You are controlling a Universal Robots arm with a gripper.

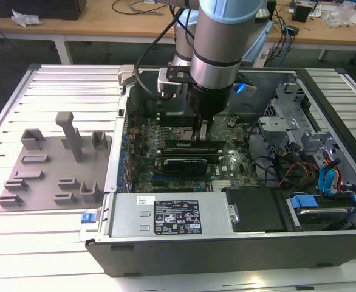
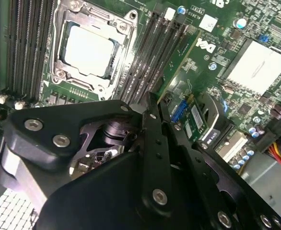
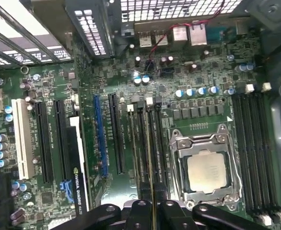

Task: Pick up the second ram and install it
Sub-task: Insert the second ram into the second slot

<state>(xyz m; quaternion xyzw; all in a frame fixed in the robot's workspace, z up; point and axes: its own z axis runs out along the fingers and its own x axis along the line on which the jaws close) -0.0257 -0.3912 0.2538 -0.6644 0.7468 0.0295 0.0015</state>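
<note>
The second ram (image 3: 150,158) is a thin dark stick seen edge-on, standing along the memory slots beside the CPU socket (image 3: 205,172). In the second wrist view the ram (image 2: 181,64) shows as a green strip running away from the fingertips. My gripper (image 3: 152,211) is shut on the middle of the ram, one black finger on each side. In the exterior view my gripper (image 1: 203,135) reaches down into the open computer case, at the dark ram (image 1: 187,146) on the motherboard. Whether the stick is fully seated in its slot cannot be told.
A graphics card (image 1: 181,164) lies just in front of the memory slots. The power supply (image 1: 166,216) runs along the case's near side. Drive cages and cables (image 1: 299,146) fill the exterior view's right. Grey holder blocks (image 1: 50,176) sit outside the case at the exterior view's left.
</note>
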